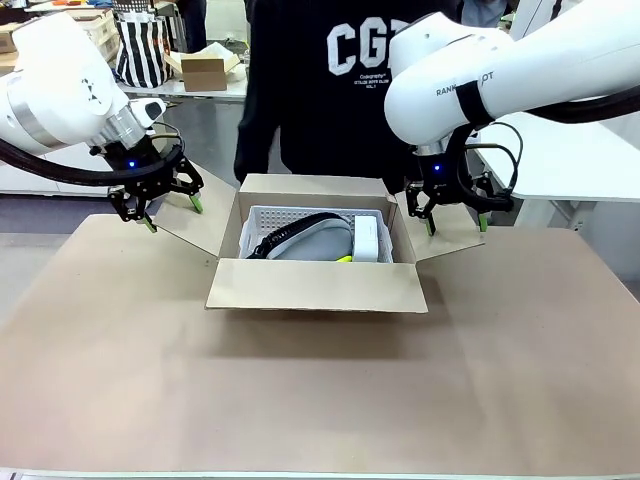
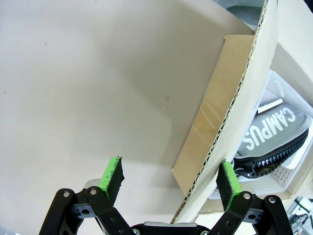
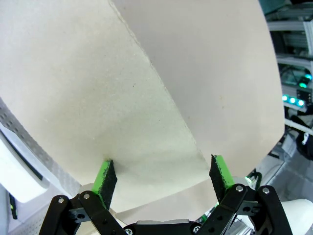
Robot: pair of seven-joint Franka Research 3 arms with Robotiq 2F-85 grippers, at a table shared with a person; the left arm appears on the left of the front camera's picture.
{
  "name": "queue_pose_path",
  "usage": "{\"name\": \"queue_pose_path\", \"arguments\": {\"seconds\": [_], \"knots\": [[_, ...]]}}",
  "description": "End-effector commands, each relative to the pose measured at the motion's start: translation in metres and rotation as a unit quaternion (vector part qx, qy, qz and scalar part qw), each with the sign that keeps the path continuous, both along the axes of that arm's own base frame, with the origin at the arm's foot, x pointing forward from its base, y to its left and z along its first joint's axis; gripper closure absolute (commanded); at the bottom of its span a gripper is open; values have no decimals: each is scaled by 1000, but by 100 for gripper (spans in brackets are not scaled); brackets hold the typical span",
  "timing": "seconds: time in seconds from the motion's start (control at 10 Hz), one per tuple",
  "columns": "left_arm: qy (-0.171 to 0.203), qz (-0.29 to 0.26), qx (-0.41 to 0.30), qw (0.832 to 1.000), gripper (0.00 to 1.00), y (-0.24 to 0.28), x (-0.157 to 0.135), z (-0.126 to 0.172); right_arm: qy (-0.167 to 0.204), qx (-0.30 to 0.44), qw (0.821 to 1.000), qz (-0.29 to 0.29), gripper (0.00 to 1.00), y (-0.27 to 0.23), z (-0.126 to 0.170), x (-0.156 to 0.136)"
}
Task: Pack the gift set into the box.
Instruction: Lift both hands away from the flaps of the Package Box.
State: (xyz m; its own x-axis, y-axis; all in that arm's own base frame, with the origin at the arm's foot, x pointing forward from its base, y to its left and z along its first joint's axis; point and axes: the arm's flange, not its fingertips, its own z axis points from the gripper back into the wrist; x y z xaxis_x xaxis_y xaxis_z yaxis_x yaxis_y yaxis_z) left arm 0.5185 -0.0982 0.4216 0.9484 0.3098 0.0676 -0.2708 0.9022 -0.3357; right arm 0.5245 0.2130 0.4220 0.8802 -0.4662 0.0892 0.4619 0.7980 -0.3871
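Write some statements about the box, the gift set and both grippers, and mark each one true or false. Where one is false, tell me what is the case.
1. The gift set lies inside the box. True.
2. The left gripper is shut on cardboard. False: it is open, with the edge of the left flap between its fingers.
3. The right gripper is open. True.
4. The box is folded shut. False: it stands open on top.
5. A person stands behind the box. True.

I can enter the box (image 1: pixel 315 285) from above — its splayed side flaps (image 1: pixel 200 228) block the left gripper (image 1: pixel 173 215) and right gripper (image 1: pixel 456 226). A person (image 1: pixel 330 90) crowds the far side.
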Motion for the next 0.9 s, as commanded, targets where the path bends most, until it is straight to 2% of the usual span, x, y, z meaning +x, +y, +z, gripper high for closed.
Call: {"name": "queue_pose_path", "arguments": {"seconds": [0.0,0.8], "knots": [[5,5,5,1000,0,0,-1,3,0,-12,1000,4,0,-1,2,3],[5,5,5,1000,0,0,-1,3,0,-12,1000,4,0,-1,2,3]]}}
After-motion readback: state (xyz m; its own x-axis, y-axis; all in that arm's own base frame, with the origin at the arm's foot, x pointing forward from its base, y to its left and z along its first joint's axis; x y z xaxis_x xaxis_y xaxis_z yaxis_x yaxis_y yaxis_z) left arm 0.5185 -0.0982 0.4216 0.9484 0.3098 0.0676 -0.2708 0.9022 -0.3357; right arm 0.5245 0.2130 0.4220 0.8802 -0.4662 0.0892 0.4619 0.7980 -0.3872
